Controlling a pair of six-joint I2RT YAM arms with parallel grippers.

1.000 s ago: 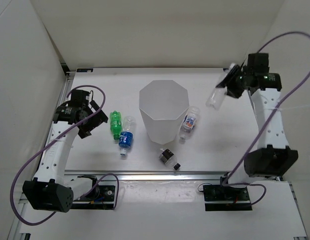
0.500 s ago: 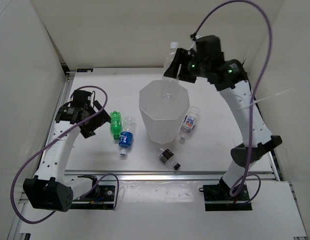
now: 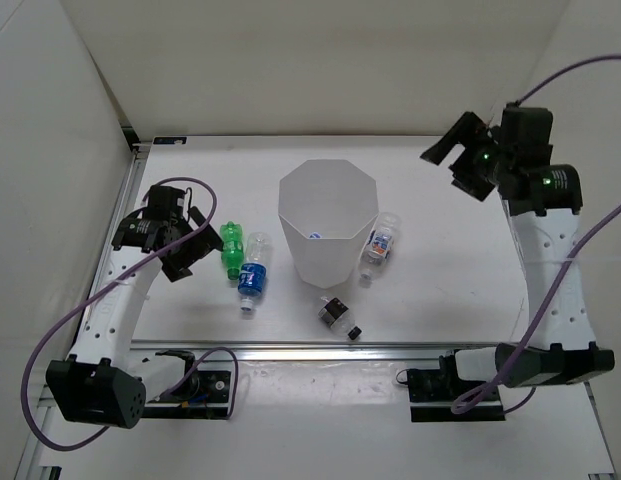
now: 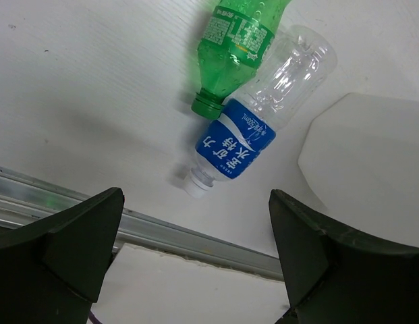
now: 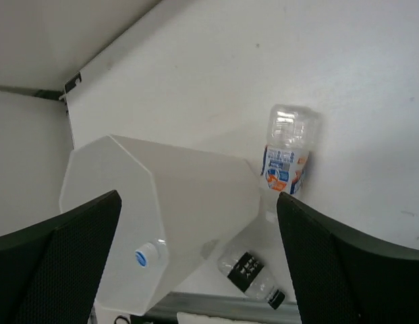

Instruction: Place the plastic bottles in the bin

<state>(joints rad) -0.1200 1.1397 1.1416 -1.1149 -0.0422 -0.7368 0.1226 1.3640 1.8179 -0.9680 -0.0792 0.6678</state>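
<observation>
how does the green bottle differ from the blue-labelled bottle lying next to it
The green bottle is tinted green plastic; the blue-labelled bottle is clear with a blue wrap. The green bottle lies farther from the bin; the blue-labelled bottle lies between them and reaches nearer the front edge of the table. Both lie on their sides, necks toward that edge.

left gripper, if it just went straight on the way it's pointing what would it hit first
Most likely the blue-labelled bottle, near its neck: in the wrist view it lies centred between the jaws of the open left gripper. The green bottle lies beside it, further on. Depth is hard to judge.
</observation>
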